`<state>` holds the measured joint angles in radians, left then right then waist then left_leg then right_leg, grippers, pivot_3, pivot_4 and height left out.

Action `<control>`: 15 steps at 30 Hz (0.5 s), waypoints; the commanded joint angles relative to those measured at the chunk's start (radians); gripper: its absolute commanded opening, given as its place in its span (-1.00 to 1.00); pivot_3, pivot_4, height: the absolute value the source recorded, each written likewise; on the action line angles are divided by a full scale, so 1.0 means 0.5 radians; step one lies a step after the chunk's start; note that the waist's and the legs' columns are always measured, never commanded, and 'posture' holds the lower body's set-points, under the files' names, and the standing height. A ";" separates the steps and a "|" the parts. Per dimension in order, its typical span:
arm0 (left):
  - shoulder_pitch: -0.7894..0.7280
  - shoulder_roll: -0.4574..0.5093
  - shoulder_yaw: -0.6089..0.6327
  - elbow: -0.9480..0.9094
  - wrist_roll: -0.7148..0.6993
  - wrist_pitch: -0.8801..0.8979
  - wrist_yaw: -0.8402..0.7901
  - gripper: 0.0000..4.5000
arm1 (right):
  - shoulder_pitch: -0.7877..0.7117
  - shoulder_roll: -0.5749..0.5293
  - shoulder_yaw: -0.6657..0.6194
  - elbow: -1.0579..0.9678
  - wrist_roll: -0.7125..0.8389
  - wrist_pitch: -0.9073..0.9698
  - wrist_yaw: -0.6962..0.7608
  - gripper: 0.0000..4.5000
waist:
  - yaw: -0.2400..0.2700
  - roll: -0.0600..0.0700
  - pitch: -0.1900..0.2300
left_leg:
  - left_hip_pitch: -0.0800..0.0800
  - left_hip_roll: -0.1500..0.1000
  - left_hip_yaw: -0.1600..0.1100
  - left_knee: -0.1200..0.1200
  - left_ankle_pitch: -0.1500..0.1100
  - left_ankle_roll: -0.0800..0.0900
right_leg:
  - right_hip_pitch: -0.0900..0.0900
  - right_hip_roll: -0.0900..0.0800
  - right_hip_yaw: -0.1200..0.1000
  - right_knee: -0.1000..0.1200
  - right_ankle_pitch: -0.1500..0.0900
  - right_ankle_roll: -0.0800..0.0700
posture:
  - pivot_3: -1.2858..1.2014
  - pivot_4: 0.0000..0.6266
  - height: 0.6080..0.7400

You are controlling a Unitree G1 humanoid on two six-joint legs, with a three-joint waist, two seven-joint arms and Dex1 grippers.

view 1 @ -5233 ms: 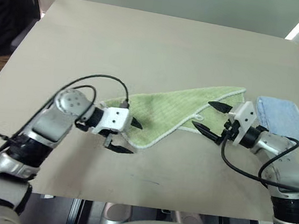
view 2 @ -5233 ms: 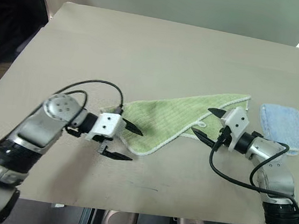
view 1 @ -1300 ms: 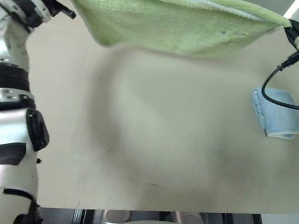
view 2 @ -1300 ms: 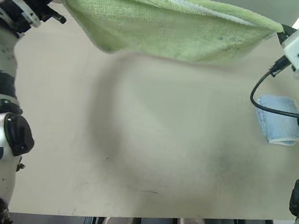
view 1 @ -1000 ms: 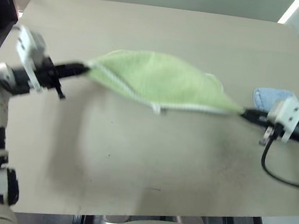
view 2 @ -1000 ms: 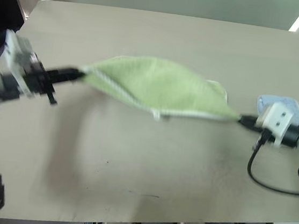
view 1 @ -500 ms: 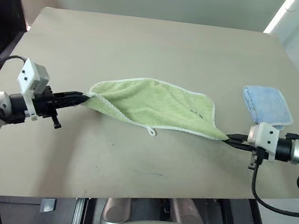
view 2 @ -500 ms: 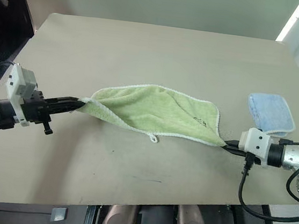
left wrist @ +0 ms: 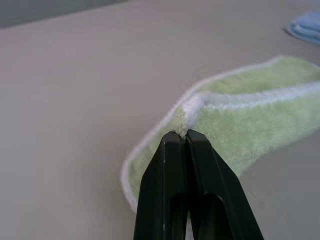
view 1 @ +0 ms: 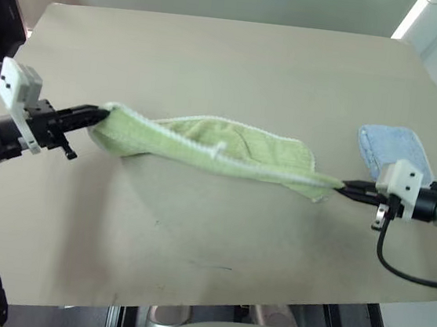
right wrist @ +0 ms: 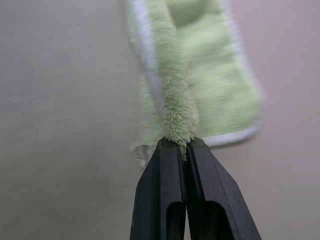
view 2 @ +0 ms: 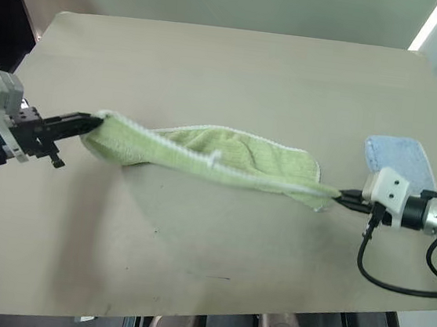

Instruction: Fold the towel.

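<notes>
The light green towel (view 1: pixel 204 148) with its white stitched edge hangs stretched between my two grippers, just above the beige table (view 1: pixel 230 62), sagging a little in the middle. My left gripper (view 1: pixel 98 113) is shut on the towel's left corner. At the right, my right gripper (view 1: pixel 342 187) is shut on the opposite corner. The left wrist view shows black fingers (left wrist: pixel 172 165) pinching the white hem of the towel (left wrist: pixel 240 120). In the right wrist view the fingers (right wrist: pixel 172 165) clamp a bunched fold of the towel (right wrist: pixel 190 75).
A folded pale blue cloth (view 1: pixel 392 150) lies on the table near the right edge, just behind my right gripper. A black cable (view 1: pixel 404 267) loops from the right wrist over the table's front right corner.
Over the last second the towel has been pulled taut and lifted slightly; my left gripper moved outward to the left and a bit up. The camera view also shifted.
</notes>
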<state>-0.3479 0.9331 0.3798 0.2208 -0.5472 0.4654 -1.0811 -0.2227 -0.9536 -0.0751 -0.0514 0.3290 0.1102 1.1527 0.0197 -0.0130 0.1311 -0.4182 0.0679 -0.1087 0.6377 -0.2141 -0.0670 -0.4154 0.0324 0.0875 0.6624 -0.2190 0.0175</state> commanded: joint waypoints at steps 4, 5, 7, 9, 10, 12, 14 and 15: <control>-0.244 -0.073 -0.121 0.340 0.236 -0.225 0.181 -1.00 | -0.343 0.115 0.025 0.302 -0.138 -0.114 -0.111 -1.00 | -0.004 0.000 0.000 | 0.001 0.006 -0.003 0.000 -0.001 0.004 | -0.002 -0.001 0.002 0.001 0.001 0.002 | 0.03 -0.52 1.00; -0.276 -0.085 -0.143 0.393 0.263 -0.252 0.189 -1.00 | -0.390 0.130 0.045 0.367 -0.179 -0.154 -0.119 -1.00 | -0.005 0.000 0.000 | 0.001 0.006 -0.007 0.001 -0.001 0.007 | -0.002 -0.001 0.003 0.001 0.002 0.003 | 0.03 -0.52 1.00; -0.328 -0.111 -0.163 0.447 0.292 -0.322 0.188 -1.00 | -0.483 0.155 0.073 0.487 -0.239 -0.245 -0.114 -1.00 | -0.007 0.000 0.000 | 0.000 0.005 -0.011 0.001 0.000 0.010 | -0.002 -0.003 0.004 0.000 0.006 0.006 | 0.03 -0.52 1.00; -0.391 -0.125 -0.167 0.498 0.319 -0.381 0.216 -1.00 | -0.572 0.173 0.080 0.589 -0.287 -0.328 -0.139 -1.00 | -0.008 0.001 0.000 | 0.000 0.004 -0.012 0.003 0.000 0.010 | -0.002 -0.003 0.004 0.000 0.008 0.007 | 0.03 -0.52 1.00; -0.448 -0.133 -0.159 0.546 0.343 -0.431 0.266 -1.00 | -0.637 0.184 0.076 0.653 -0.312 -0.365 -0.171 -1.00 | -0.007 0.001 0.001 | -0.001 0.003 -0.013 0.003 0.000 0.010 | -0.002 -0.003 0.004 0.000 0.009 0.007 | 0.03 -0.52 1.00; -0.604 -0.149 -0.113 0.652 0.345 -0.465 0.378 -1.00 | -0.782 0.202 0.065 0.786 -0.363 -0.446 -0.236 -1.00 | -0.006 0.002 0.001 | -0.002 0.003 -0.015 0.002 0.000 0.011 | -0.003 -0.003 0.004 0.000 0.012 0.007 | 0.03 -0.52 1.00; -0.738 -0.158 -0.058 0.726 0.310 -0.504 0.443 -1.00 | -0.901 0.208 0.058 0.878 -0.392 -0.505 -0.267 -1.00 | -0.006 0.002 0.002 | -0.002 0.002 -0.018 0.003 0.003 0.015 | -0.004 -0.004 0.003 0.000 0.017 0.006 | 0.03 -0.52 1.00; -0.812 -0.153 -0.033 0.764 0.294 -0.527 0.476 -1.00 | -0.968 0.204 0.052 0.915 -0.403 -0.533 -0.281 -1.00 | -0.008 0.002 0.002 | -0.002 0.002 -0.019 0.002 0.004 0.018 | -0.004 -0.003 0.003 0.000 0.020 0.004 | 0.03 -0.52 1.00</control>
<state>-0.7124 0.8323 0.2954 0.5812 -0.3907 0.2382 -0.8904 -0.6760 -0.8304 -0.0091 0.3768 0.1424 -0.1272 1.0400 0.0158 -0.0118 0.1319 -0.4193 0.0687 -0.1182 0.6387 -0.2116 -0.0576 -0.4173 0.0307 0.0890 0.6624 -0.2089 0.0189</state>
